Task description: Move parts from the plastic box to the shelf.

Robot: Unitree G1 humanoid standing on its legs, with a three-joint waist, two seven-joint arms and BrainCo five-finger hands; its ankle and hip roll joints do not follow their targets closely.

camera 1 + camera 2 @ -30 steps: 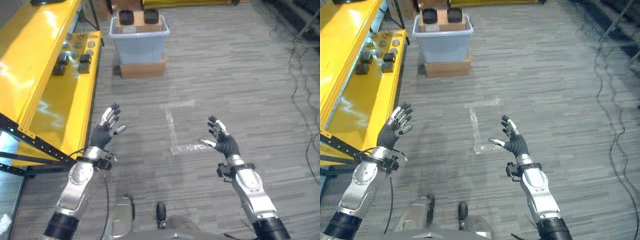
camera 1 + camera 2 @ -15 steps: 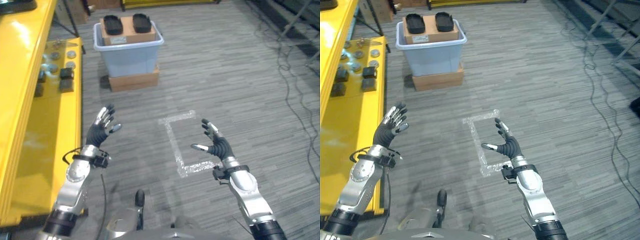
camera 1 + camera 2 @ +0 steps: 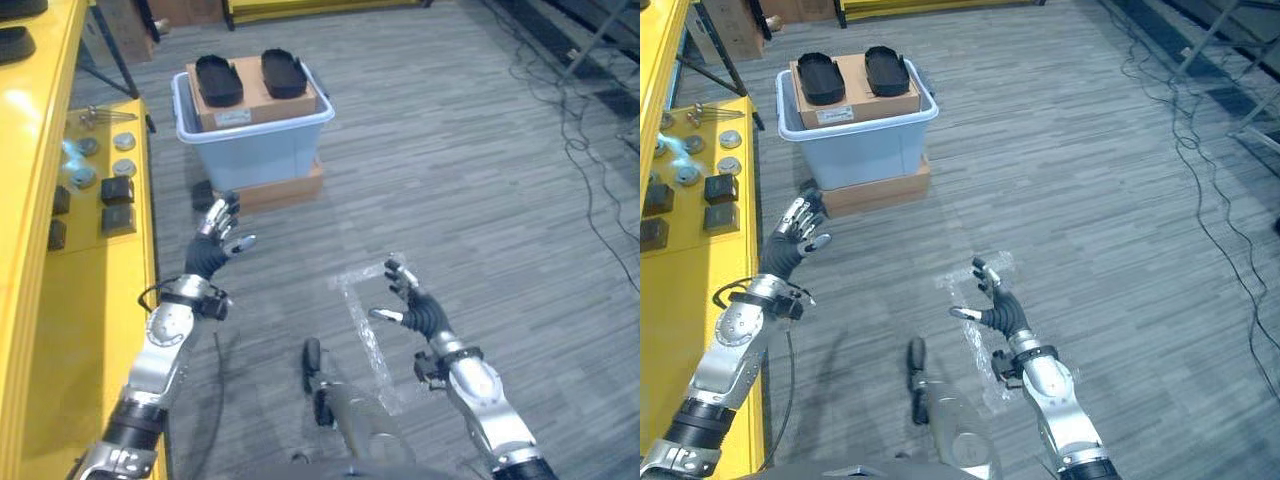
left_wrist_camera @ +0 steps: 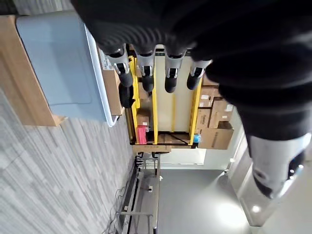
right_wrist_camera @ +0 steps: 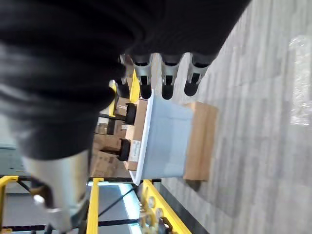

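A pale blue plastic box (image 3: 258, 150) stands on a flat cardboard box (image 3: 280, 190) on the floor ahead. Inside it a brown carton carries two black oval parts (image 3: 218, 78) (image 3: 283, 72). The yellow shelf (image 3: 95, 330) runs along the left, with several black blocks (image 3: 117, 190) and round metal parts (image 3: 124, 167) on it. My left hand (image 3: 212, 248) is raised with its fingers spread, open and empty, just short of the box's near left corner. My right hand (image 3: 415, 312) floats open and empty above the floor, well short of the box.
White tape marks (image 3: 365, 320) lie on the grey plank floor below my right hand. Black cables (image 3: 590, 190) trail along the right side. Cardboard cartons (image 3: 735, 25) and a yellow rack (image 3: 300, 8) stand behind the box.
The camera has moved nearer the box, which now lies closer to my left hand. Both hands stay open and empty, the left raised higher toward the box.
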